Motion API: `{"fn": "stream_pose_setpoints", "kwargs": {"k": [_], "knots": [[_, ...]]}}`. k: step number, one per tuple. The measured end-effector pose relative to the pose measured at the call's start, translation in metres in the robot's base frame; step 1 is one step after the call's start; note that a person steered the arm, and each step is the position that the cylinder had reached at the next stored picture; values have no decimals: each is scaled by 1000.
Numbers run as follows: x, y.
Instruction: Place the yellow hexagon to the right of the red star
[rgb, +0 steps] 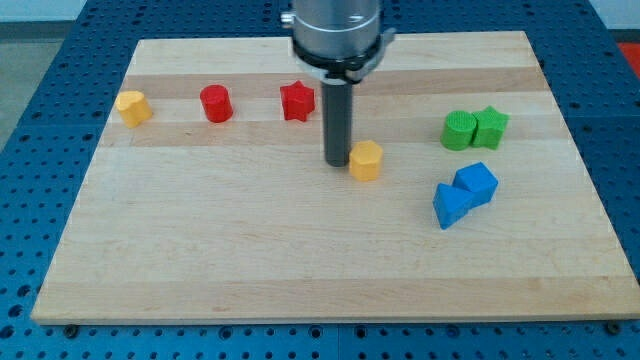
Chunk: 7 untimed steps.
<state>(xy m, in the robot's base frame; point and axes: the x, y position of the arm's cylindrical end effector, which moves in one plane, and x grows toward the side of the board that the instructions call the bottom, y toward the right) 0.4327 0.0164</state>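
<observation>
Claw there is none: my tip (337, 162) is a bare rod, touching the yellow hexagon (366, 160) on its left. That hexagon sits on the counter (300, 260) below-right of the red star (297, 101). Better to circle beneath the hexagon and push upward.

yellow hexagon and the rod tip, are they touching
Touching, as far as the camera view shows: my tip sits flush against the left side of the yellow hexagon, with no strip of board visible between them.
</observation>
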Motion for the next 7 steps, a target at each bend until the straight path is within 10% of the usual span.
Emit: {"fn": "stream_pose_setpoints", "kwargs": {"k": [5,7], "knots": [[108,39],[76,74]]}}
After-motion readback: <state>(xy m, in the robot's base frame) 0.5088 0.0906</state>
